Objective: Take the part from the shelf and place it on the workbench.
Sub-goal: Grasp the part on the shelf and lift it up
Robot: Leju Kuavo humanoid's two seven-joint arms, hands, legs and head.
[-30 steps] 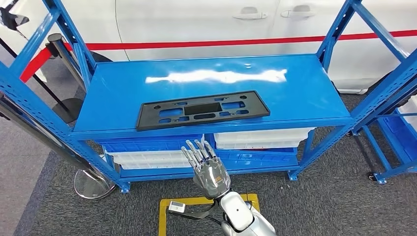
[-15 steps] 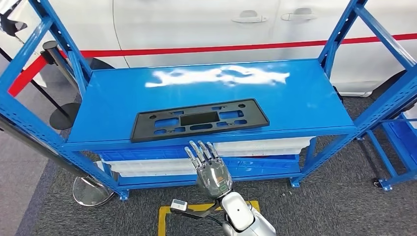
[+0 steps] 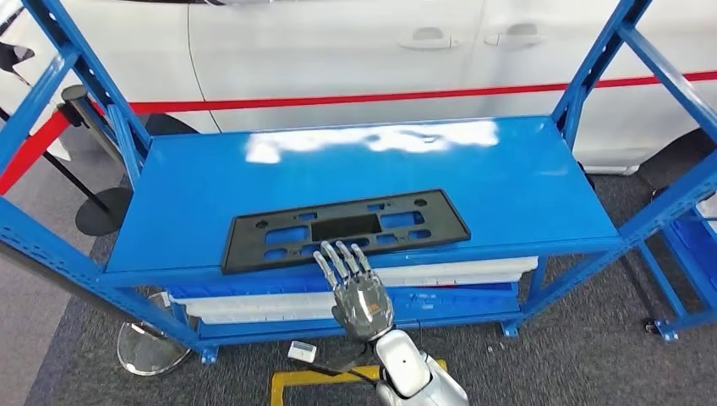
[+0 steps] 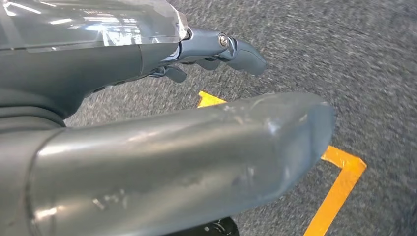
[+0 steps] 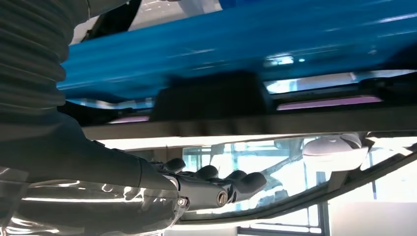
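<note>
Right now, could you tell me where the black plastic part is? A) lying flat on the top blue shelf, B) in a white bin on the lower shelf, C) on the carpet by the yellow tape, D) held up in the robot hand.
A: the black plastic part lies flat on the top blue shelf, with the right robot hand open just below its front edge.

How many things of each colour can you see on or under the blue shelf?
Black: 1, the flat part lying on the top of the blue shelf.
White: 2, the trays underneath.
Silver: 1, the robot's right hand reaching up in front.
Blue: 2, the other trays underneath.
Total: 6.
</note>
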